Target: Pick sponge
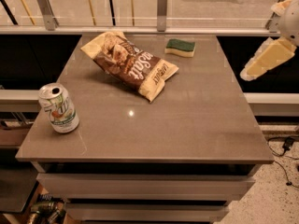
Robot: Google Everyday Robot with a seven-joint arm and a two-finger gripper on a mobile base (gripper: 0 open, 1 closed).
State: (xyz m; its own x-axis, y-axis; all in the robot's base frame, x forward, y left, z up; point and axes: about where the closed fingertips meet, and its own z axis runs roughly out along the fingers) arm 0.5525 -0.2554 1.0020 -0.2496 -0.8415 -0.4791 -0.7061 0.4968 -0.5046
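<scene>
Gripper: beyond the table's right edge; empty, but whether open or closed cannot be told. Sponge: well left of it, chip bag farther left.

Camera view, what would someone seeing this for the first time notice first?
The crumpled brown chip bag lies across the far middle of the grey table. A soda can stands near the front left corner, and a small green-topped sponge sits at the far edge, right of the bag. The pale gripper hangs beyond the table's right side, touching nothing.
</scene>
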